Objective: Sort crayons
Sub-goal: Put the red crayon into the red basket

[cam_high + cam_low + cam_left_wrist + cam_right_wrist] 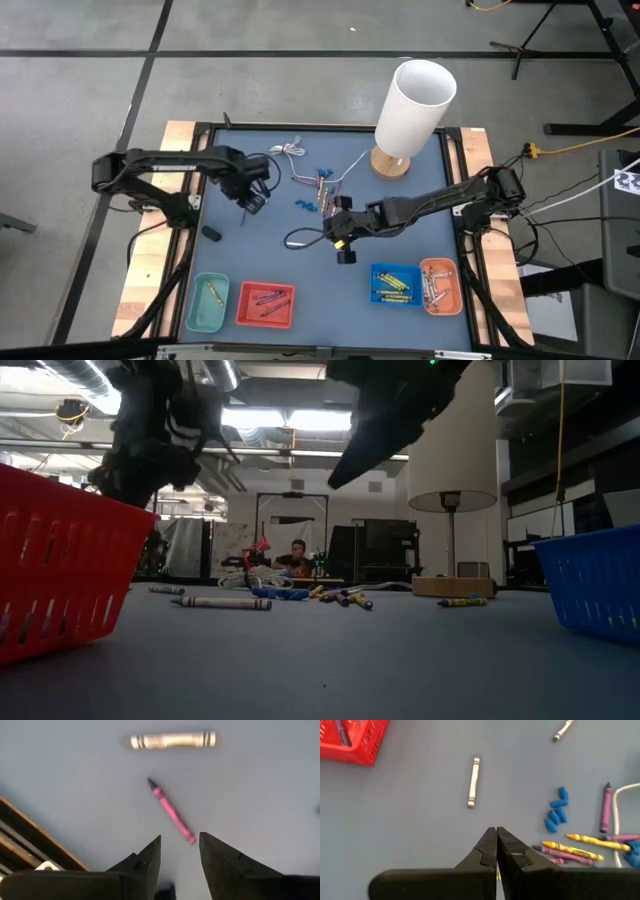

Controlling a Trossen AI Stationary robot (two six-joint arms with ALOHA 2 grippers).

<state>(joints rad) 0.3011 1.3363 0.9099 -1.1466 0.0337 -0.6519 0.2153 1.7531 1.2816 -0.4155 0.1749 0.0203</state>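
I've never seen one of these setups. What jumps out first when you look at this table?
A tall white cylinder on a round wooden base stands at the table's far edge. Along the near edge sits a row of little baskets, teal, red, blue and orange. The left hand hangs open over a pink crayon, and the right hand is shut near the scattered crayons.

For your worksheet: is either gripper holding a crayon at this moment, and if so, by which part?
Neither. The left gripper is open above a pink crayon lying on the table; the right gripper is shut on nothing.
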